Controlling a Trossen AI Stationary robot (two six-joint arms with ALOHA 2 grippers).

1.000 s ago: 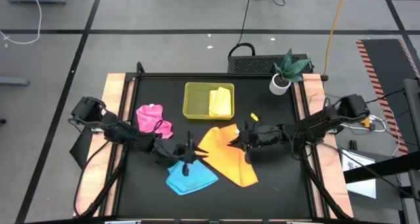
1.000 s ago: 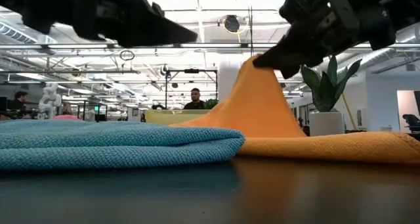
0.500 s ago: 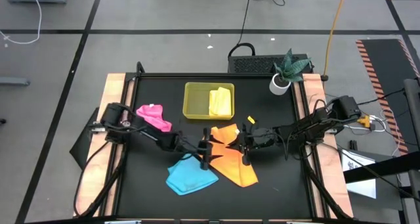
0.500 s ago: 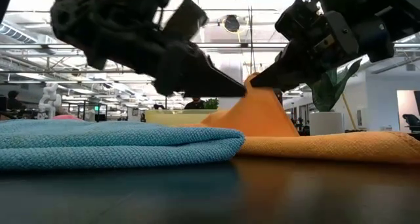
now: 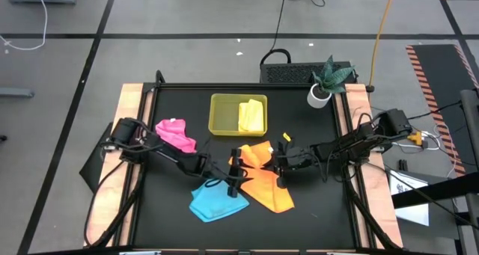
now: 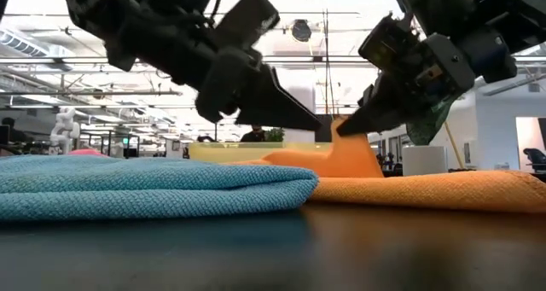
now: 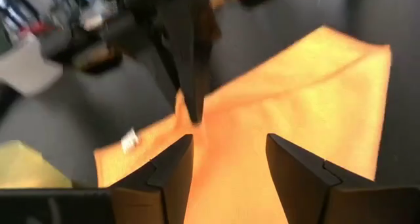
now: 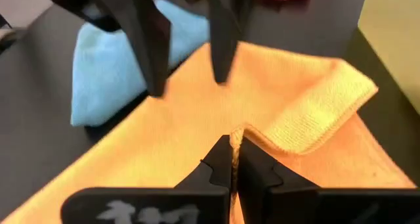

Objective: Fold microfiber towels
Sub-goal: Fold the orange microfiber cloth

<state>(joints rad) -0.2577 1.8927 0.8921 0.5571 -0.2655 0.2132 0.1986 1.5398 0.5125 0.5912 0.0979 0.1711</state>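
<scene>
The orange towel (image 5: 263, 182) lies spread on the black table, and part of it is drawn up into a low peak (image 6: 345, 154). My right gripper (image 8: 233, 159) is shut on that peak and reaches in from the table's right. My left gripper (image 7: 230, 158) comes from the left. It stands open just over the orange towel, its fingertips facing the right gripper's (image 7: 194, 109). The sky blue towel (image 5: 217, 203) lies folded near the front. The pink towel (image 5: 177, 135) lies crumpled at the left. A folded yellow towel (image 5: 252, 117) rests in the tray (image 5: 223, 114). My right gripper pinches a raised ridge of the orange towel (image 8: 244, 133) between its two shut fingers, beside a turned-over corner (image 8: 308, 119). The fingers slant down from the table's right side. The ridge is lifted a little, and the rest of the towel lies flat on the table.
A potted plant (image 5: 327, 81) stands at the far right corner. Wooden rails (image 5: 133, 105) run along the table's left and right sides. Bare black tabletop (image 5: 322, 210) shows at the near right and near left.
My left gripper has gone from above the blue towel toward the table's right, down to the orange towel, and its fingers stand wider apart. My right gripper has sunk with the orange towel. The towel's tall peak is now a low one.
</scene>
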